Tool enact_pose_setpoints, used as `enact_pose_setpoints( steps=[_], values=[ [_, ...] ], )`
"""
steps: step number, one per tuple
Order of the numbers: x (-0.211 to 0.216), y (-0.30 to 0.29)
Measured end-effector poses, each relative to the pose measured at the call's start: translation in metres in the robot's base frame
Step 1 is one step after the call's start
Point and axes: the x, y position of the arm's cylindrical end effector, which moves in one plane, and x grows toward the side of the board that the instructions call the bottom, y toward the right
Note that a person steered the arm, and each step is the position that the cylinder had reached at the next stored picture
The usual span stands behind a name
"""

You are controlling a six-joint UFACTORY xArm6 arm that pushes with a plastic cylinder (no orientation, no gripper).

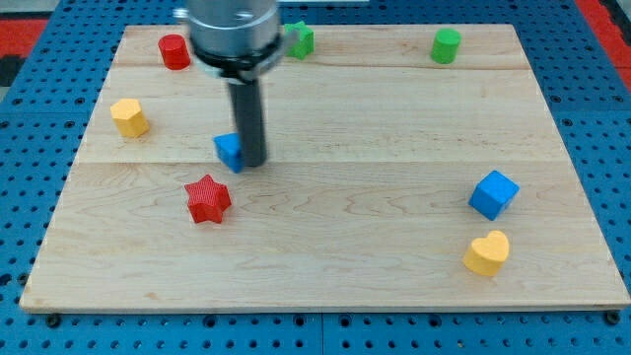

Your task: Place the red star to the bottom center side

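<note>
A pale wooden board (394, 197) lies on a blue pegboard bench (601, 108) — rows of small holes show all round its edges, and a strip of red pegboard (606, 15) peeks in at the view's top right corner. The board's grain runs side to side, with seams visible between its planks.

The red star (207, 199) sits in the lower left part of the board, left of the middle and a little above the bottom edge. Just above it and slightly to the view's right is a small blue block (230, 152), its shape partly hidden by the dark rod (247, 118) that comes down from a grey cylindrical mount (234, 35). The arm carries no claw at all, so nothing opens or closes; my tip (252, 161) rests on the wood, touching or just beside the blue block's right side, and stands near the star but apart from it.

Along the top edge there is a red cylinder (175, 51) at the left, a green block (300, 39) half hidden behind the mount, and a green cylinder (446, 45) further right. A yellow block (129, 117) sits near the left edge. Well apart, at the right — a blue cube (493, 194) with a yellow heart (487, 253) just below it.
</note>
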Motion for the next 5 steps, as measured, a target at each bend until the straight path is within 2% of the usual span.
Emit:
enact_pose_setpoints(
  steps=[1, 2, 3, 4, 5],
  values=[
    [0.0, -0.058],
    [0.011, -0.079],
    [0.029, -0.073],
    [0.031, 0.005],
    [0.047, 0.025]
  ],
)
